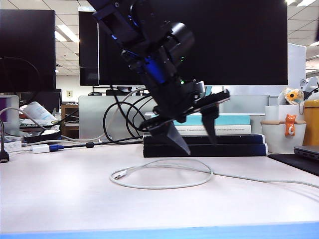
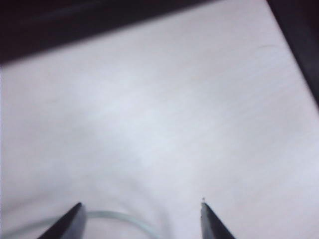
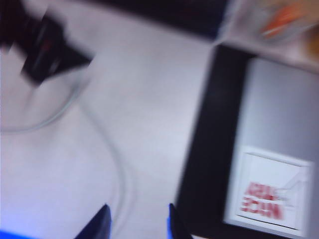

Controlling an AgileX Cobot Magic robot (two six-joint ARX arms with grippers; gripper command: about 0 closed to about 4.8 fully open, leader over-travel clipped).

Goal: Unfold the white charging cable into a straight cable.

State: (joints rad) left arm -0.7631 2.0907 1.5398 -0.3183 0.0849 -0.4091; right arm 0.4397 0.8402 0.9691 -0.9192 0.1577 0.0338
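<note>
The table (image 1: pixel 60 199) is occupying the lower half of the exterior frame, pale and bare toward the camera; on it, at lower centre, the white charging cable (image 1: pixel 164 186) is lying in one open loop, with a small white plug (image 1: pixel 117 175) at the loop's left and a single strand running off toward the right edge; I judge the task as barely begun, since the loop is not yet pulled out and nothing is gripping the cord.

The left gripper (image 1: pixel 197 144) is hanging at the centre of the exterior frame, just above the far side of the loop, its two dark fingers pointing down and standing well apart with nothing between them; in the left wrist view the left gripper (image 2: pixel 142 219) is showing two separated tips at the lower edge, with an arc of cable (image 2: pixel 114 217) passing between them on the table, apparently untouched.

The right gripper (image 3: pixel 137 219) is appearing only in the blurred right wrist view, at the lower edge, its tips a narrow gap apart and seemingly empty; the cable strand (image 3: pixel 117 169) is curving past just beside it, and whether it is touching I cannot tell.

Remaining, in my judgement: seizing the cord at two points and drawing the loop out straight.
</note>
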